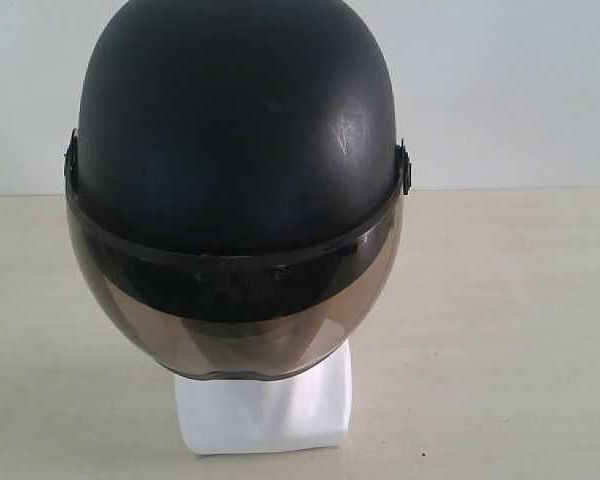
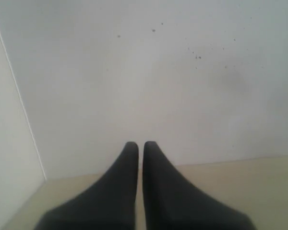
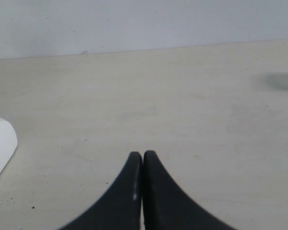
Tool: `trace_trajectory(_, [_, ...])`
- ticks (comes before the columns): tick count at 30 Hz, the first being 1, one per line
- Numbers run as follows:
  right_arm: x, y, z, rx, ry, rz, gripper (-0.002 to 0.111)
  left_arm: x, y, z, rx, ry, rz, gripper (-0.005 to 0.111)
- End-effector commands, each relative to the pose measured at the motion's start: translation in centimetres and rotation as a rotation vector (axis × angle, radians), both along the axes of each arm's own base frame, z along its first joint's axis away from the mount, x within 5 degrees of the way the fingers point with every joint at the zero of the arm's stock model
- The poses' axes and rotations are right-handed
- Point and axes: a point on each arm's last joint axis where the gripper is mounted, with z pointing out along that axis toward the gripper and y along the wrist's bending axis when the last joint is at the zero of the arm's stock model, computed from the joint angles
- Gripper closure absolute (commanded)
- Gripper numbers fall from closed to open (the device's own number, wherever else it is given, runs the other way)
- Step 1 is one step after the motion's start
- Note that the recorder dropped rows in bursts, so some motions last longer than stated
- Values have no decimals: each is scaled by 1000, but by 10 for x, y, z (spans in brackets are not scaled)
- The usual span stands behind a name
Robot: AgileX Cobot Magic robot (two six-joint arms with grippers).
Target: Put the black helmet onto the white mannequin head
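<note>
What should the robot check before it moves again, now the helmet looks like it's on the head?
1. Helmet on the head: ok. It covers the head, and only the white neck shows below.
2. Helmet sitting level: ok. Both side pivots look about even.
3. Face lined up behind the visor: cannot tell. The dark visor hides it.
4. Left tool let go: ok. It is shut and holds nothing.
5. Right tool let go: ok. It is shut and holds nothing.
6. Tools away from the helmet: ok. Neither shows beside it in the exterior view.
</note>
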Motion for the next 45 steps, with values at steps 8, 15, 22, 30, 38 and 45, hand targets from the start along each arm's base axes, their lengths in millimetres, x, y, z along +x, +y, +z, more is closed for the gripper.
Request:
trace_trajectory(8, [0,0,0,1,-12,-5,109,-9,-2,-60,-245,141,-12,102])
trace_trajectory(15, [0,0,0,1,-12,-5,109,-7,-1,-89,-228,214,-2,102])
trace_trajectory(22, [0,0,0,1,-12,-5,109,-7,-1,-97,-218,286,9,102])
trace_trajectory(30, [0,0,0,1,-12,-5,109,-7,-1,-97,-210,286,11,102])
trace_trajectory(38, [0,0,0,1,-12,-5,109,-7,-1,-97,-210,286,11,102])
trace_trajectory(45, [0,0,0,1,-12,-5,109,-7,-1,-97,-210,286,11,102])
